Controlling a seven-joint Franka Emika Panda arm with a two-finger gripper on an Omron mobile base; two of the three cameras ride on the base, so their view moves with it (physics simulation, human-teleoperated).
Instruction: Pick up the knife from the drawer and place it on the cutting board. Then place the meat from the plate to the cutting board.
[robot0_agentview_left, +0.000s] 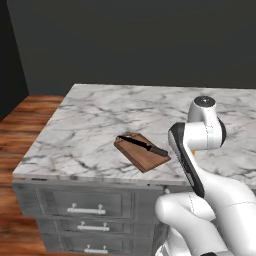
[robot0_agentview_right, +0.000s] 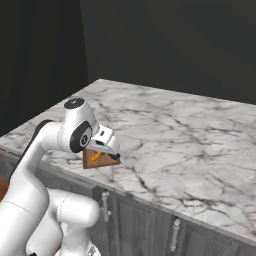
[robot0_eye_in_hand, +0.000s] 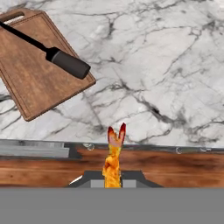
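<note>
The pincer (robot0_eye_in_hand: 113, 174) is closed narrowly on the meat (robot0_eye_in_hand: 114, 153), an orange-yellow curved piece with two red-tipped prongs that rises between the finger tips in the hand view. The piece is held in the air above the front edge of the marble counter (robot0_agentview_left: 100, 120), clear of the stone. In the right base view the meat (robot0_agentview_right: 96, 156) shows as a small orange streak under the hand, in front of the cutting board (robot0_agentview_right: 100, 159). The cutting board (robot0_agentview_left: 142, 151) lies near the counter's front edge. The knife (robot0_agentview_left: 142, 145) lies diagonally across the board, its black handle reaching just past one edge. Drawer fronts (robot0_agentview_left: 85, 205) with pale handles sit below the counter, the top drawer partly open.
</note>
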